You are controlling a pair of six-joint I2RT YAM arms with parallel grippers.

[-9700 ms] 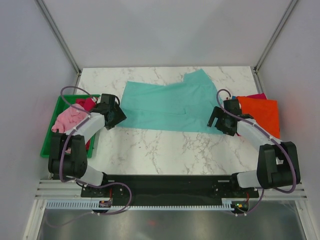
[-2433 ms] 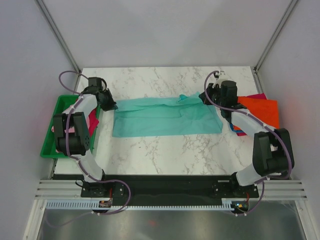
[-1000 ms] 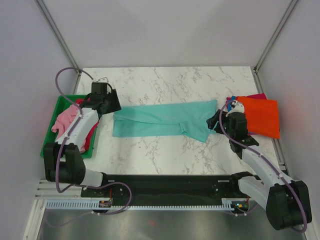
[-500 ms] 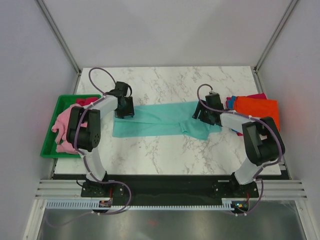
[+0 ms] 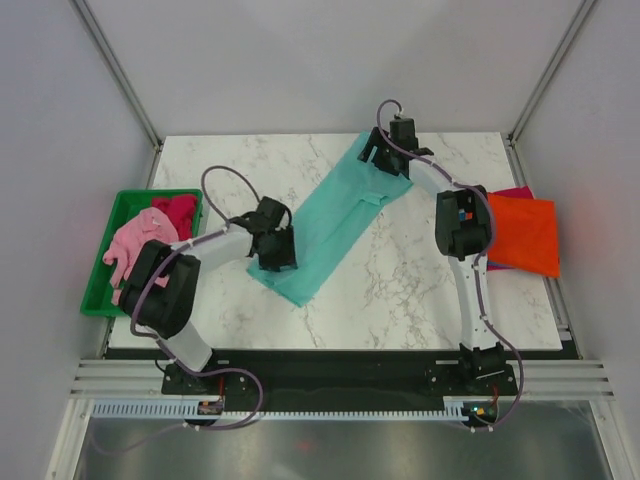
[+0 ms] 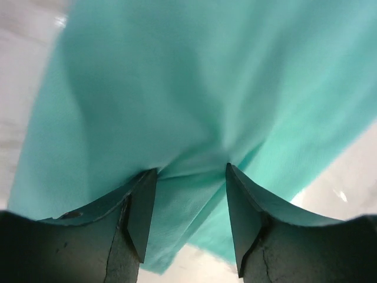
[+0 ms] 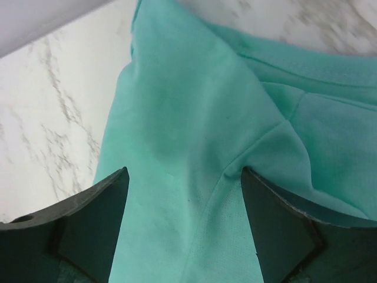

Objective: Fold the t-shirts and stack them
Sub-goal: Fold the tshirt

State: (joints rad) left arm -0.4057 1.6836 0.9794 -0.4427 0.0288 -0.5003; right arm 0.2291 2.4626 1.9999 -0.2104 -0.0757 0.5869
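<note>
The teal t-shirt (image 5: 335,220) lies folded into a long strip, running diagonally from the far centre-right to the near centre-left of the marble table. My left gripper (image 5: 277,250) rests on its near-left end. In the left wrist view the gripper (image 6: 189,171) has its jaws apart, tips pressed into the puckered teal cloth (image 6: 177,88). My right gripper (image 5: 385,155) sits on the far end. In the right wrist view the gripper (image 7: 184,171) is wide open over the teal cloth (image 7: 188,118) and a seam.
An orange folded shirt (image 5: 525,230) lies at the right edge on top of a magenta one (image 5: 517,191). A green tray (image 5: 98,292) at the left holds a pink shirt (image 5: 135,240) and a red one (image 5: 178,208). Metal frame posts stand at the back corners.
The teal strip lay straight across the table; now it is turned diagonal. My right gripper moved to the far centre, and my left gripper moved nearer and to the right.
</note>
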